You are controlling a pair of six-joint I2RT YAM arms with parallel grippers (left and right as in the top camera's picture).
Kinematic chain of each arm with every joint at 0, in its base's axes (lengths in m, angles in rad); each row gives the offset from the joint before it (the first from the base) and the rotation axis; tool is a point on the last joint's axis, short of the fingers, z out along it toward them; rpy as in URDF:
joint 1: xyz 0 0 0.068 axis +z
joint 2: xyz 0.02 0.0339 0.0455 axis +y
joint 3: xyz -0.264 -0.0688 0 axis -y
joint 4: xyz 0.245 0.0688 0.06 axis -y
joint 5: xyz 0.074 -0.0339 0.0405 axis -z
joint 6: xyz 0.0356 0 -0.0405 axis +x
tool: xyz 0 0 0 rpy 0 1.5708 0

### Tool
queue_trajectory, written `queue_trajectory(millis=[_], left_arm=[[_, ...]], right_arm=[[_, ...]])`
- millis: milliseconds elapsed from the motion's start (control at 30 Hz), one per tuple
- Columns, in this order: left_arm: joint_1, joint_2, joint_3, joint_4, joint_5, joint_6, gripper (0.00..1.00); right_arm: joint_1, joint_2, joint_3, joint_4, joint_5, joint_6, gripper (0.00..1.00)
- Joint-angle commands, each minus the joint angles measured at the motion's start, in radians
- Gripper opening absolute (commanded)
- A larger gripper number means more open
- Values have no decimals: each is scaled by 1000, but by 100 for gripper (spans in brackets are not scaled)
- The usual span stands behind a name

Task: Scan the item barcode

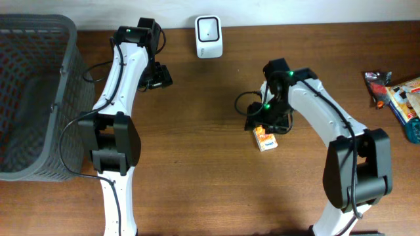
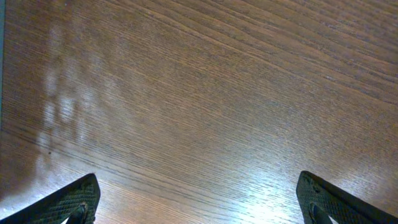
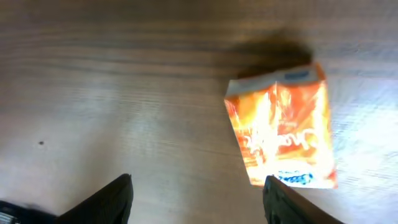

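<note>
Nearest the lens in the right wrist view, the two dark textured fingers [image 3: 112, 202] of the right gripper [image 3: 198, 190] are seen along the bottom edge of the frame. They are held apart, with only bare wood between them. A small orange carton [image 3: 283, 127] lies flat on the table [image 1: 197, 190] in the right half of that frame, turned slightly off square, with blue print at both ends. Its lower edge is overlapped by the finger at the lower right. Whether that finger touches it cannot be told, but the carton is not clamped.

In the left wrist view, the left gripper [image 2: 198, 183] is shown wide open. One fingertip sits in each bottom corner, and nothing but wood grain lies between them.

From overhead, the carton is found right of centre, partly covered by the head of the right arm directly above it. A white scanner [image 1: 208, 36] stands upright at the top centre of the frame, well apart from the carton. The left arm is stretched up the left side, its gripper lying between the scanner and a grey mesh basket [image 1: 39, 23] that fills the upper left. Several snack packets [image 1: 400, 95] are seen at the right edge, well away from both grippers.
</note>
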Motion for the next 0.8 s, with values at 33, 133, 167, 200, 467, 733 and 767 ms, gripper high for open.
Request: queue_trajectory(millis=[33,133,167,200,467,733,767], left_arm=[[0,7,15,-2,-11,-9,99],[0,7,15,-2,-11,-9,99],[0,7,15,-2,-11,-9,99],[0,7,15,-2,-11,-9,99],[0,7,15,-2,-11,-9,99],[0,7,15,-2,-11,-9,99],[0,7,15,-2,-11,-9,99]], right_arm=[[50,0,6,-45,163,-159,67],[140,0,-57,-11,400,-104,63],[159,0,-89,17,439,-80,62],[176,0,-131,69,462,-79,63],[169,0,-190,167,552,71,35],[167,0,-10,36,253,95,4],[167,0,45,-5,175,82,4]])
